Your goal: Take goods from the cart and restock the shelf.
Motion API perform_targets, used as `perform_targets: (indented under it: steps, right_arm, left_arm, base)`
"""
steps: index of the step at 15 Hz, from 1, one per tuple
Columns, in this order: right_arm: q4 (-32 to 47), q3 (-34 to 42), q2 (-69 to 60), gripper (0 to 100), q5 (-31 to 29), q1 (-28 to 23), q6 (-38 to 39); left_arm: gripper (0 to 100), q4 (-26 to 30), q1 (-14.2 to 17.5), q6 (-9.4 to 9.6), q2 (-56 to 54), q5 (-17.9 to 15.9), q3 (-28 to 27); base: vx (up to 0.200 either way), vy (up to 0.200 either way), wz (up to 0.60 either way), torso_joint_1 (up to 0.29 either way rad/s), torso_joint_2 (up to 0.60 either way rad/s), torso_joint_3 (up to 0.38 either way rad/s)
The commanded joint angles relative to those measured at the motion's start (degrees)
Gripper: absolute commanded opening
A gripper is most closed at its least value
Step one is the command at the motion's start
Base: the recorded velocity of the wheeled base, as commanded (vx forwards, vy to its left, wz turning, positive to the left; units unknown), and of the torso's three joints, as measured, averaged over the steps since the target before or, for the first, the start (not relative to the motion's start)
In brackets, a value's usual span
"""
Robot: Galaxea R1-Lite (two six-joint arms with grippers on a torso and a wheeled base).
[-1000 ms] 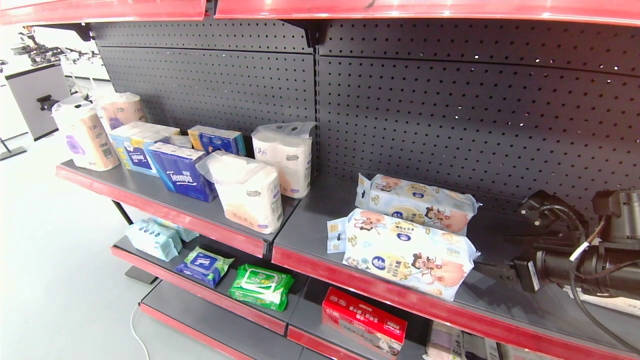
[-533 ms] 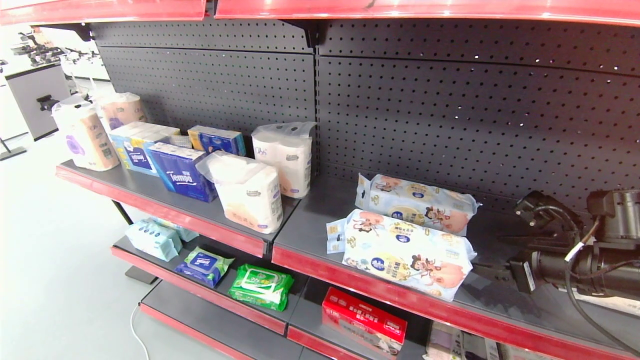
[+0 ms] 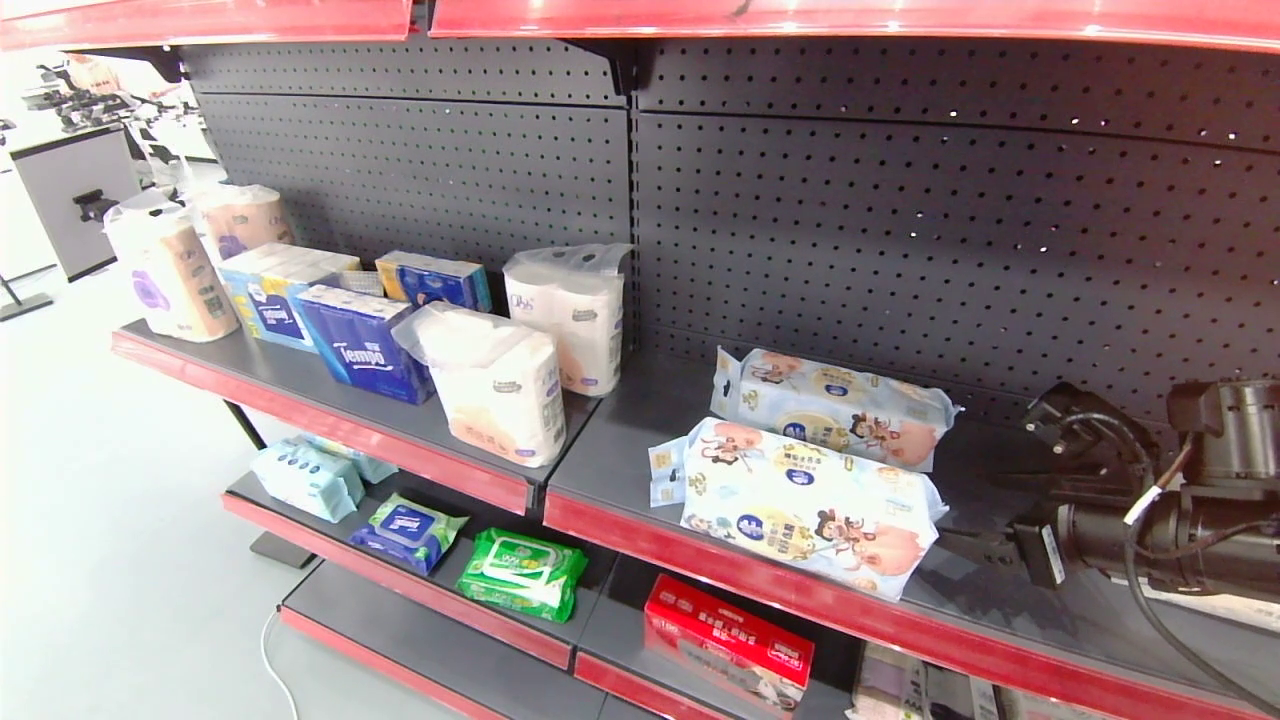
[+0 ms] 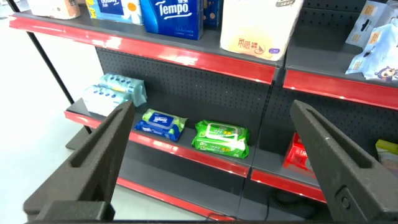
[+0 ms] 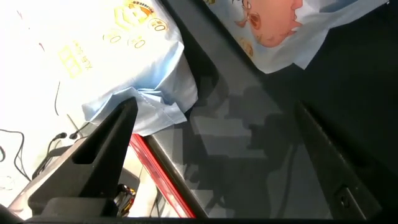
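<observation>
Stock: front pack (image 3: pixel 810 505) and rear pack (image 3: pixel 830 405) lie on shelf (image 3: pixel 640 420). Right gripper (image 5: pixel 211 155) beside front pack, left gripper (image 4: pixel 211 155): fingers spread, empty. Further restocking likely remains.

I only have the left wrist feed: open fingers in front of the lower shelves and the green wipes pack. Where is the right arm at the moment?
Observer: The right gripper sits low over the middle shelf, beside the right end of the front cartoon-printed pack.
Operator: Is it holding anything?
Observer: No. Its jaws stand open with bare shelf between them, and the pack's crimped end lies by one finger.
Operator: Any stock behind that pack?
Observer: Yes, a second cartoon-printed pack lies flat behind it, close to the pegboard.
</observation>
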Motion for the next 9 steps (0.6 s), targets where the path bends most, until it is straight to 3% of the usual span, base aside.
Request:
perform_targets:
  steps: [1,7,9]
  right_arm:
    - [-0.10,0.12,-0.19,100,0.03,-0.51,-0.05]
    - [0.34,1.17,-10.91,100,-0.76,-4.82,2.67]
    - [1.57,1.79,-15.04,100,-6.30,-6.23,3.81]
  left_arm:
    - [100,-0.02,0.01,-0.04,0.07,-0.01,0.00]
    - [100,-0.02,0.01,-0.04,0.07,-0.01,0.00]
    - [100,-0.02,0.01,-0.04,0.07,-0.01,0.00]
  base:
    - [0.000,0.000,0.00,0.000,0.00,0.000]
    - [0.000,0.000,0.00,0.000,0.00,0.000]
    - [0.000,0.000,0.00,0.000,0.00,0.000]
